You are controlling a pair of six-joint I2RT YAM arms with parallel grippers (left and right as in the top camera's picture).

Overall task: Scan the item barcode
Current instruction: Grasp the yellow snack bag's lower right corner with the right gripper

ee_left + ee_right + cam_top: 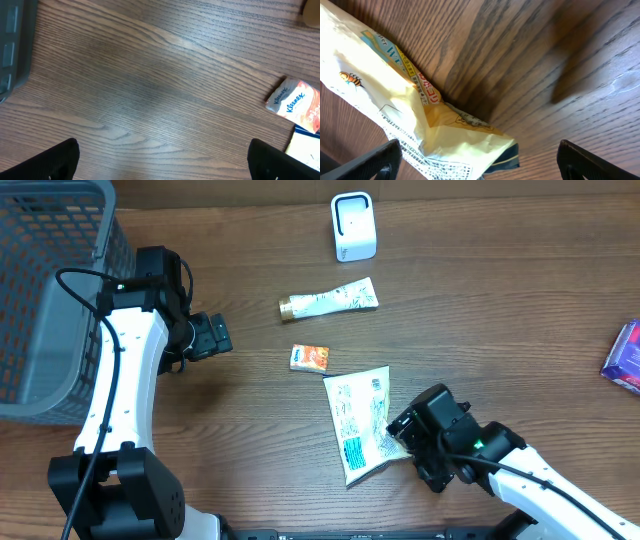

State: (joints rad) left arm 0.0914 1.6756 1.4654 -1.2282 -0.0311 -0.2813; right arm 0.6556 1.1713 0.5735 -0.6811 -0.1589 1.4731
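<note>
A crinkled white and yellow pouch (360, 420) with printed text lies flat on the wooden table. Its lower right corner (435, 140) sits between the spread fingers of my right gripper (480, 157), which is open and holds nothing. From overhead, that gripper (402, 430) is at the pouch's right edge. The white barcode scanner (353, 225) stands at the back of the table. My left gripper (212, 335) hangs open over bare wood (162, 155), left of a small orange Kleenex pack (295, 100). No barcode is clearly visible.
A white and gold tube (330, 302) lies in front of the scanner, and the Kleenex pack (309, 357) lies between tube and pouch. A grey mesh basket (40, 300) fills the left side. A purple box (625, 358) sits at the right edge.
</note>
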